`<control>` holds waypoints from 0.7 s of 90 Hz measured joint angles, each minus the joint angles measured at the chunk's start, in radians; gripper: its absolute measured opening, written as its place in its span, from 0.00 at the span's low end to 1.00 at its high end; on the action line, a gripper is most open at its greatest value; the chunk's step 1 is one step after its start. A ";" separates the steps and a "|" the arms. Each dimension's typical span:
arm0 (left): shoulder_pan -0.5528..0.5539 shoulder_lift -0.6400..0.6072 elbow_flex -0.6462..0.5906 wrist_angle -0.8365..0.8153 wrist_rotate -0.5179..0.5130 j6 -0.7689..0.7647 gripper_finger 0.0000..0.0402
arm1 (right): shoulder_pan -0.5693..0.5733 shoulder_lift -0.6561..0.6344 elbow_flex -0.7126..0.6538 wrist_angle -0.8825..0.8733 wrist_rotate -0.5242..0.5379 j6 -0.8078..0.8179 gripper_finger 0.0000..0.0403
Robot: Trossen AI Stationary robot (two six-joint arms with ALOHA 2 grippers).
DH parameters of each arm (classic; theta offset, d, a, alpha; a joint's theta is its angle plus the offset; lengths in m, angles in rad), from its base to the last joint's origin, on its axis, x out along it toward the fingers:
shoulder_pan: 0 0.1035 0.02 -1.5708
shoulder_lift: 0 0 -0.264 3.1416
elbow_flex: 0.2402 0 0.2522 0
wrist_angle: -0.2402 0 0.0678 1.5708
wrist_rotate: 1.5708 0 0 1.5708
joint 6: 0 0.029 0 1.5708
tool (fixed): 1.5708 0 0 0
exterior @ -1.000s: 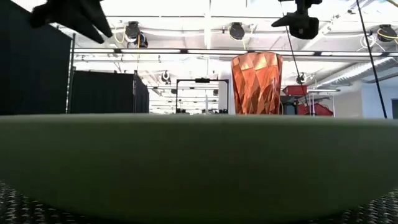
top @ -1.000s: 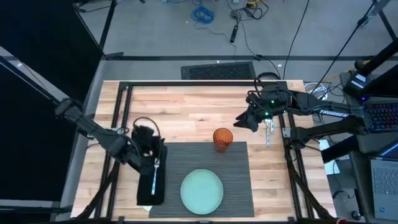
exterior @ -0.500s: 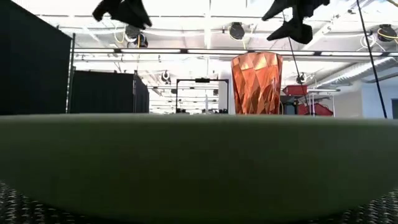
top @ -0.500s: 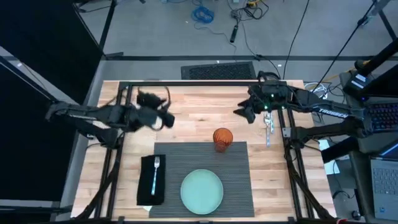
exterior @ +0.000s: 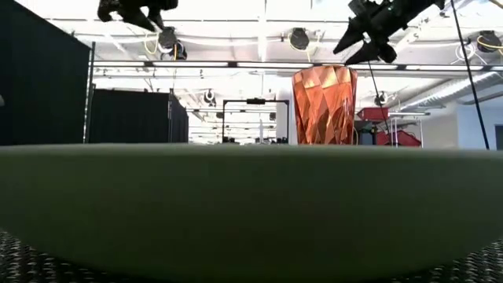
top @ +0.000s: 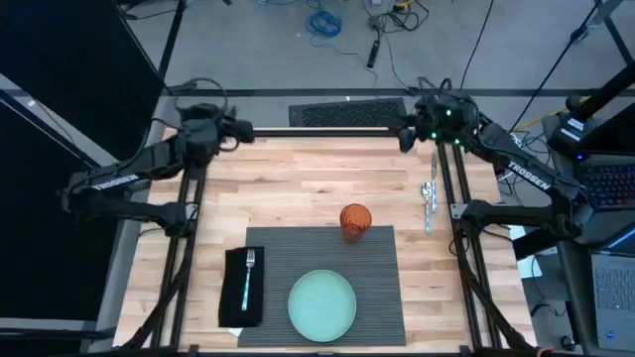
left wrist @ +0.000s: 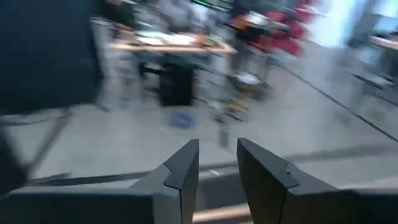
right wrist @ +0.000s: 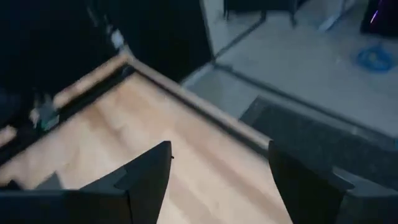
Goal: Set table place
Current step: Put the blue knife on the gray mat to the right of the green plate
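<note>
- The placemat (top: 375, 283) lies at the near middle of the desk (top: 298, 178). On it sit the plate (top: 321, 304) near the front edge and the cup (top: 354, 220) at its far edge, right of centre.
- The napkin (top: 241, 288) lies over the placemat's left edge with the fork (top: 247, 276) on top. Two utensils lie on bare wood at the far right, well apart from the setting.
- The left pincer (top: 234, 129) is up over the far left edge of the desk. In its wrist view its fingers (left wrist: 180, 174) stand a narrow gap apart with nothing between them.
- The right pincer (top: 409, 136) is over the far right edge, spread wide and empty; its fingers (right wrist: 146, 177) frame only bare wood.
- Judging by the layout, the utensils on the right are probably what is left to place.
- Risk: the utensils lie flat on the wood and close to the right frame rail. A low pinch could skid them, or the fingers could knock the rail.
- Risk: carrying them to the right of the plate means passing near the cup. A low path could tip the cup, which looks tall and narrow at its base.
- Risk: setting down hard on the ribbed placemat could drag it and shift the plate.
</note>
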 joint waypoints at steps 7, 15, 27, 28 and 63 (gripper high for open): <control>0.019 0.013 -0.002 0.014 -0.009 -0.062 0.23 | -0.018 0.006 0.000 0.052 -0.002 0.036 0.63; 0.051 0.043 -0.004 -0.001 0.079 0.070 0.23 | -0.043 0.032 0.000 0.076 0.000 0.085 0.63; 0.136 0.061 -0.006 0.000 0.373 0.167 0.23 | -0.129 0.135 0.000 0.081 -0.004 0.142 0.63; 0.144 0.061 -0.006 0.002 0.393 0.168 0.23 | -0.138 0.147 0.000 0.081 -0.005 0.147 0.63; 0.303 -0.037 -0.005 0.001 0.557 0.250 0.23 | -0.249 0.519 0.232 -0.358 -0.109 0.096 0.63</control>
